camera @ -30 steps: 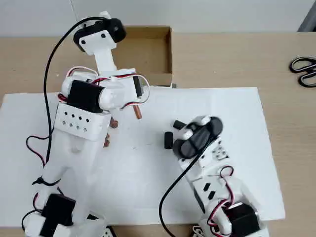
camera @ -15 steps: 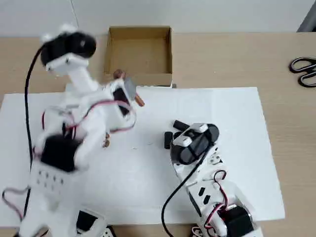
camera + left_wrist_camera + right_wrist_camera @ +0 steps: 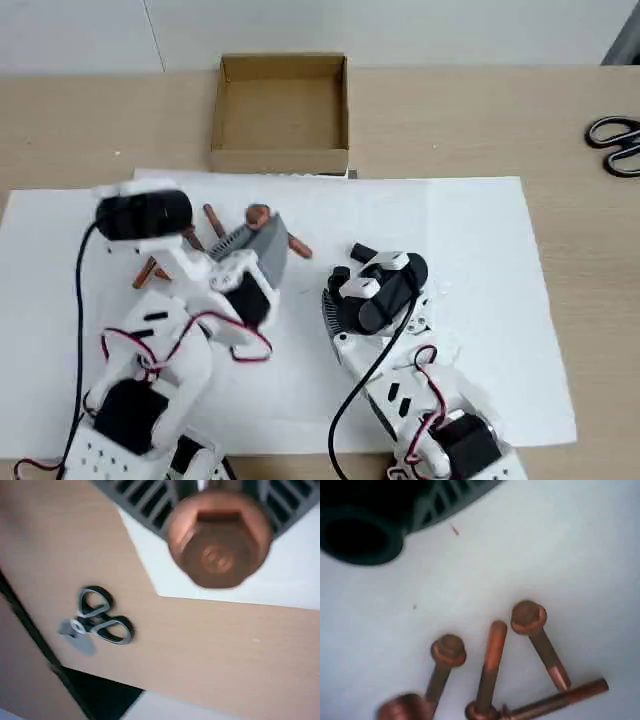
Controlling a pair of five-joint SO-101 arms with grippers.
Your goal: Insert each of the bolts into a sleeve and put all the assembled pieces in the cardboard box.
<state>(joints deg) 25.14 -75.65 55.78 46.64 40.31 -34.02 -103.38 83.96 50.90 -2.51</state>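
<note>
In the high view my left gripper point(image 3: 266, 234) is shut on a copper bolt point(image 3: 258, 215) above the white paper, with the shank pointing toward the right arm. The left wrist view shows that bolt's hex head point(image 3: 219, 540) end-on between the grey jaws. My right gripper point(image 3: 336, 292) is shut on a black sleeve point(image 3: 340, 278), whose open end point(image 3: 360, 537) faces the camera in the right wrist view. A second black sleeve point(image 3: 362, 252) lies just beyond it. Several loose bolts point(image 3: 490, 665) lie on the paper near the left arm point(image 3: 213, 221). The cardboard box point(image 3: 283, 158) stands at the back.
The white paper sheet point(image 3: 480, 260) covers most of the wooden table. Scissors point(image 3: 615, 145) lie at the far right edge and show as scissors point(image 3: 100, 622) in the left wrist view. Both arm bases crowd the front edge.
The left arm has swung back from beside the box toward the front, carrying the bolt to the paper's middle. The right gripper has shifted left onto the sleeve.
</note>
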